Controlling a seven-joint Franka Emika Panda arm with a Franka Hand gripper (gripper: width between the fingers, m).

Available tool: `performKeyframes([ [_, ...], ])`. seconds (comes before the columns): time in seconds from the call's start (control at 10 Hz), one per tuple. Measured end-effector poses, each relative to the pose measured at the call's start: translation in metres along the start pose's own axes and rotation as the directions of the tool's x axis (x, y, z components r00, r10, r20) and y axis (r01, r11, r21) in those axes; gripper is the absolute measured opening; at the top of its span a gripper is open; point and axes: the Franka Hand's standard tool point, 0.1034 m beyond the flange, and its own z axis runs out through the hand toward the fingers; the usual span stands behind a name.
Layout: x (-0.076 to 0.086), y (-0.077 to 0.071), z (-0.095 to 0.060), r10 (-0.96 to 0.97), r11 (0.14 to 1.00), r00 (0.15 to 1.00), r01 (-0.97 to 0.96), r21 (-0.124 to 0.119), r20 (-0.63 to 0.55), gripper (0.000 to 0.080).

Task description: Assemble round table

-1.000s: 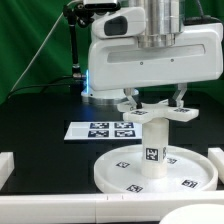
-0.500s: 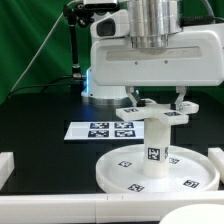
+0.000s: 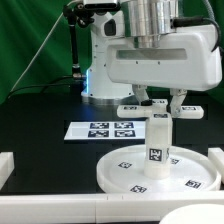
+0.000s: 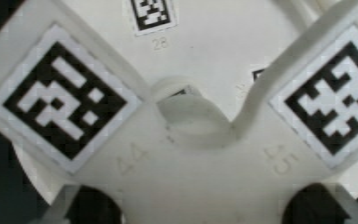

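The large rimmed round disc (image 3: 112, 172) lies flat on the black table at the front. The short thick cylinder leg (image 3: 159, 146) stands upright on its middle. The cross-shaped foot piece (image 3: 128, 109) sits level on top of the leg. My gripper (image 3: 160, 99) comes straight down and is shut on the foot piece's centre. In the wrist view the foot piece (image 4: 176, 140) fills the frame with two big tags. My gripper (image 4: 208, 205) shows there only as dark fingertips (image 4: 96, 207) on either side of it.
The marker board (image 3: 105, 130) lies behind the disc, toward the exterior view's left. White rails stand at the table's left (image 3: 5, 165), right (image 3: 217, 155) and front (image 3: 100, 206) edges. The arm's base (image 3: 97, 85) is behind.
The arm's wrist has turned in place. The foot piece has turned with the gripper while staying on top of the leg.
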Motion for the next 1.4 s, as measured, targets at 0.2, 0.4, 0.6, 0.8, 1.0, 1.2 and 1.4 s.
performKeyframes([
  [0.2, 0.0, 0.0001, 0.0003, 0.181, 0.983, 0.983, -0.181, 0.008, 0.013, 0.0445],
  [0.4, 0.0007, -0.001, 0.0005, 0.347, 0.938, 0.938, -0.347, 0.022, 0.004, 0.0445],
  [0.6, 0.0017, -0.0012, 0.0005, 0.467, 0.884, 0.884, -0.467, 0.031, 0.01, 0.0445],
  [0.8, 0.0023, -0.0011, 0.0006, 0.566, 0.824, 0.824, -0.566, 0.032, 0.024, 0.0445],
  [1.0, 0.0027, -0.001, 0.0005, 0.648, 0.76, 0.76, -0.649, 0.031, 0.042, 0.0445],
  [1.2, 0.0029, -0.0008, 0.0005, 0.719, 0.693, 0.693, -0.72, 0.026, 0.052, 0.0445],
  [1.4, 0.0031, -0.0007, 0.0005, 0.76, 0.647, 0.647, -0.762, 0.015, 0.057, 0.0445],
])
